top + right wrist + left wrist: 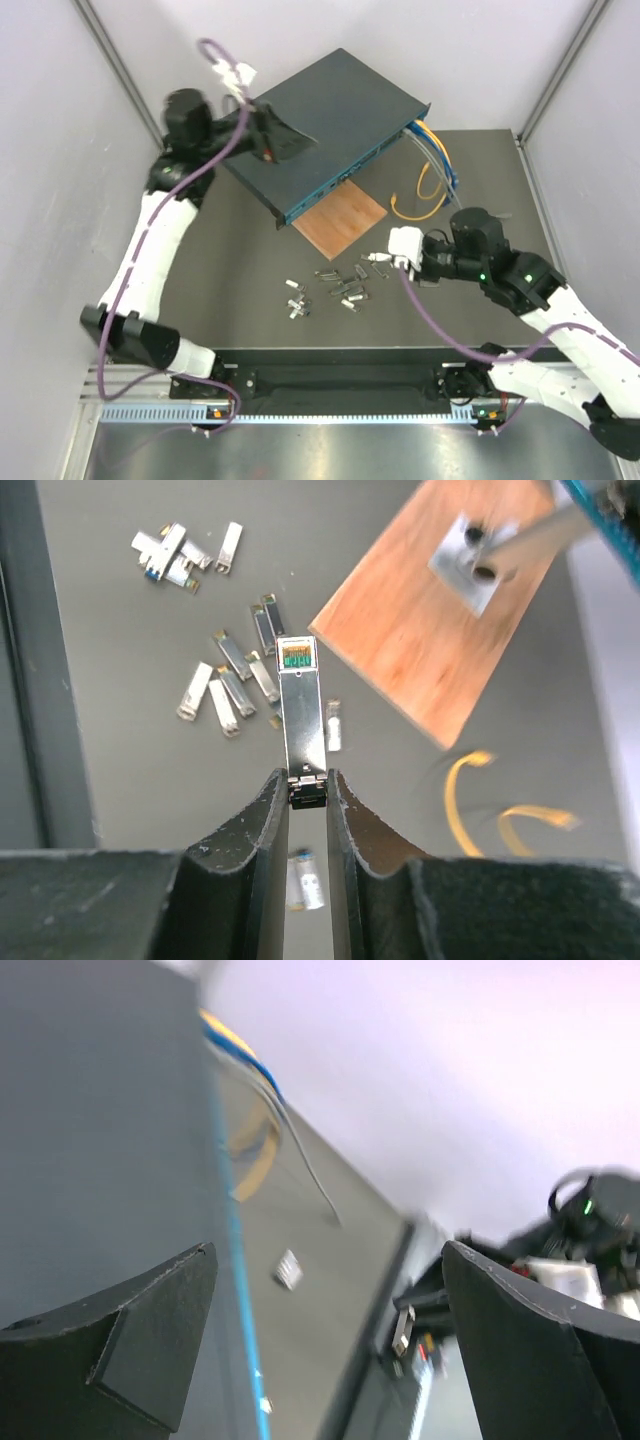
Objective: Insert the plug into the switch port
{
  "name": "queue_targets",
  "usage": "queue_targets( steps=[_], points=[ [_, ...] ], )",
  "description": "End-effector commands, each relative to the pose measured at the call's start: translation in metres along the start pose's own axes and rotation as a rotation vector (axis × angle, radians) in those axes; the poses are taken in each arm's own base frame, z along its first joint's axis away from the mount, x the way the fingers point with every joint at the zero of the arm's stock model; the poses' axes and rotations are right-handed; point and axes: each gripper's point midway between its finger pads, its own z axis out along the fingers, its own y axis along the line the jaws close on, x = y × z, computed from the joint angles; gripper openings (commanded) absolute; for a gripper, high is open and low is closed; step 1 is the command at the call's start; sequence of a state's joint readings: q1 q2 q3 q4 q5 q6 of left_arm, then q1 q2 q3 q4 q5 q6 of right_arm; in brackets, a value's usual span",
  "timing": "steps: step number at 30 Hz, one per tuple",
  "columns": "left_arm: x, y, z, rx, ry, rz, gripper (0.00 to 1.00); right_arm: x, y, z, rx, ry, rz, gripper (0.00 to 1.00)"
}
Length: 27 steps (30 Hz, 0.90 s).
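Plug point(302, 705), a slim metal transceiver module, is pinched at its rear end between the right gripper's point(307, 780) fingers, which stand narrow around it. Its connector end points away from the wrist, above the dark table point(200, 260). We note the left gripper point(328, 1260) spread wide, holding nothing, hanging over the left part of the switch point(335, 105). The switch lies askew at the table's far middle, its teal front face point(335, 182) turned toward the near right, well apart from the plug. A brown board point(341, 218) lies at that face; we cannot tell if they touch. Loose modules point(325, 288) are scattered mid-table. Blue cables point(437, 152) and a yellow cable point(418, 207) lie by the switch's right end.
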<state>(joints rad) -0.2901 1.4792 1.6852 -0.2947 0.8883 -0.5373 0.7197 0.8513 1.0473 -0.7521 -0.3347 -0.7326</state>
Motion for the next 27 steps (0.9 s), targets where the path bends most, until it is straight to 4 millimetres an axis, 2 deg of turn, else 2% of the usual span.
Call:
queue_targets(
  steps=[1, 3, 4, 6, 7, 9, 10, 12, 13, 16, 19, 23, 27],
  points=[
    [-0.061, -0.024, -0.058, -0.083, -0.287, 0.08, 0.99, -0.024, -0.026, 0.002, 0.102, -0.019, 0.252, 0.0],
    [-0.073, -0.027, -0.083, -0.101, -0.391, 0.097, 0.99, -0.024, -0.037, 0.008, 0.123, 0.022, 0.297, 0.0],
    [-0.069, -0.024, -0.103, -0.139, -0.441, 0.098, 0.99, -0.023, -0.038, 0.011, 0.121, 0.031, 0.304, 0.0],
    [-0.071, -0.023, -0.121, -0.186, -0.518, 0.08, 0.99, -0.027, -0.046, 0.014, 0.148, 0.022, 0.321, 0.0],
    [-0.064, -0.013, -0.138, -0.252, -0.554, 0.042, 0.99, -0.031, -0.049, 0.015, 0.161, 0.006, 0.348, 0.0],
    [-0.055, -0.001, -0.152, -0.307, -0.61, -0.049, 0.99, -0.037, -0.059, 0.018, 0.179, 0.008, 0.38, 0.0],
    [-0.041, 0.012, -0.161, -0.348, -0.628, -0.092, 0.99, -0.038, -0.063, 0.02, 0.191, 0.017, 0.4, 0.0],
    [-0.029, 0.026, -0.171, -0.397, -0.663, -0.173, 0.99, -0.035, -0.073, 0.027, 0.22, 0.065, 0.459, 0.0],
    [-0.013, 0.047, -0.174, -0.449, -0.652, -0.246, 0.99, -0.032, -0.074, 0.031, 0.225, 0.088, 0.492, 0.0],
    [0.007, 0.071, -0.178, -0.49, -0.658, -0.347, 0.98, -0.026, -0.082, 0.039, 0.246, 0.163, 0.553, 0.0],
    [0.021, 0.088, -0.173, -0.493, -0.642, -0.415, 0.97, -0.024, -0.09, 0.045, 0.274, 0.188, 0.589, 0.0],
    [0.03, 0.104, -0.165, -0.462, -0.622, -0.488, 0.97, -0.021, -0.107, 0.048, 0.356, 0.218, 0.627, 0.0],
    [0.032, 0.116, -0.155, -0.399, -0.603, -0.536, 0.94, -0.019, -0.112, 0.054, 0.374, 0.215, 0.64, 0.0]
  ],
)
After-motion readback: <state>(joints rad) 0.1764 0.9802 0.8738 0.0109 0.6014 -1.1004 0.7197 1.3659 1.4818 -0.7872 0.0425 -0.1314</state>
